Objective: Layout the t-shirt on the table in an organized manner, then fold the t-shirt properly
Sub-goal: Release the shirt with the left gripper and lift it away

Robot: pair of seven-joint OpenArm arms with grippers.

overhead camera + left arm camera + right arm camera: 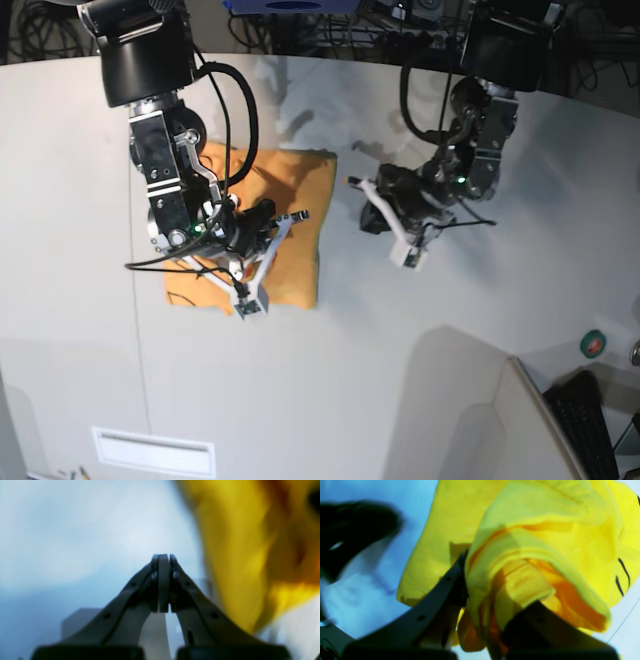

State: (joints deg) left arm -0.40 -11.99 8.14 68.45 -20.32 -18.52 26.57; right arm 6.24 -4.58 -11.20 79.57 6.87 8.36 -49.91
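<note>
The orange t-shirt lies bunched in a rough rectangle on the white table, left of centre. My right gripper sits over its right half, shut on a thick wad of the t-shirt. In the right wrist view, folds spill over the fingers and black lettering shows at the right edge. My left gripper hovers over bare table just right of the shirt. Its fingers are pressed together with nothing between them, and the t-shirt is a blur to its right.
A thin dark seam runs down the table on the left. A green tape roll, a keyboard and a grey panel stand at the lower right. Cables crowd the far edge.
</note>
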